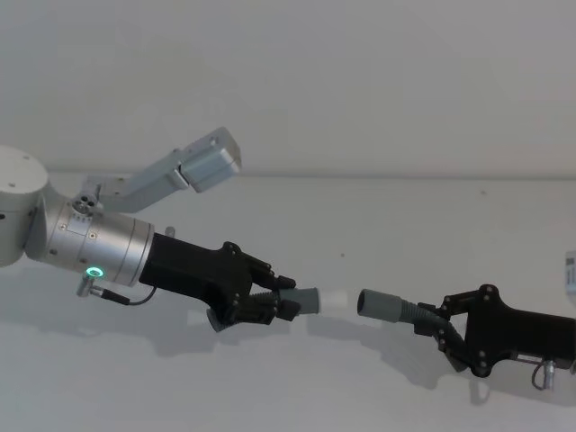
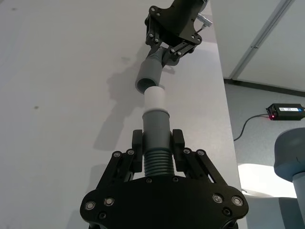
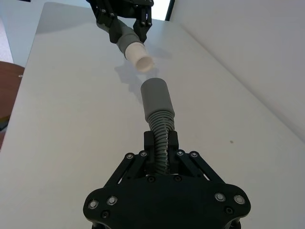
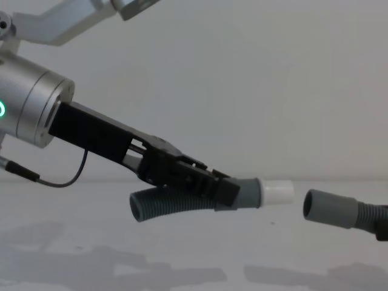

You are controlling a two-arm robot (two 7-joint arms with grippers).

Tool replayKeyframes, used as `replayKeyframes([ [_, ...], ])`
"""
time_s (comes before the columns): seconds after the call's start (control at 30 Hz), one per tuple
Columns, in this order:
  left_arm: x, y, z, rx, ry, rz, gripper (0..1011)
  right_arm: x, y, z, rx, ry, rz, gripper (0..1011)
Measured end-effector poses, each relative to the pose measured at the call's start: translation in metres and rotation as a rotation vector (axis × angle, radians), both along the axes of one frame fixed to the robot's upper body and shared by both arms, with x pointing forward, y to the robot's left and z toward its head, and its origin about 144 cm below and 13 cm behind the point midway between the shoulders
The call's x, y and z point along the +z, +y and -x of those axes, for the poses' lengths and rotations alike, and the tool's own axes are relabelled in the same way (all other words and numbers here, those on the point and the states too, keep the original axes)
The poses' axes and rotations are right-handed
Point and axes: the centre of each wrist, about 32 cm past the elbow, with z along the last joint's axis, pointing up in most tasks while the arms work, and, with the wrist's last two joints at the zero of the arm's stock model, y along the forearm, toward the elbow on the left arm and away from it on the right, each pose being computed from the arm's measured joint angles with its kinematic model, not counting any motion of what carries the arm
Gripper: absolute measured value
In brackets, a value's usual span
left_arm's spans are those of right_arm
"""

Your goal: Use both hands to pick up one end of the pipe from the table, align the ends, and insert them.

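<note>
Both pipe pieces are held above the white table. My left gripper is shut on a grey ribbed pipe piece whose white spigot end points right. My right gripper is shut on the ribbed part of the other pipe piece. Its open grey socket cuff faces the spigot across a small gap. In the chest view the white spigot and the socket are close and apart, the socket slightly lower. From the left wrist the spigot appears nearly at the socket's mouth.
The table's right edge drops to a floor with a black power box and cable. A small white object sits at the table's far right. A wall rises behind the table.
</note>
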Motion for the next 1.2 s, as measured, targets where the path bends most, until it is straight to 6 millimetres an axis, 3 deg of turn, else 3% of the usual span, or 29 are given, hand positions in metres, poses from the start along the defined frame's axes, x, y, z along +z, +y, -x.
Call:
replayKeyframes([
  [1.2,0.0020,-0.0021,-0.0007,-0.004,0.028,0.000,346,0.0083,-0.0054,-0.0028,0.046,0.030,-0.005,136],
])
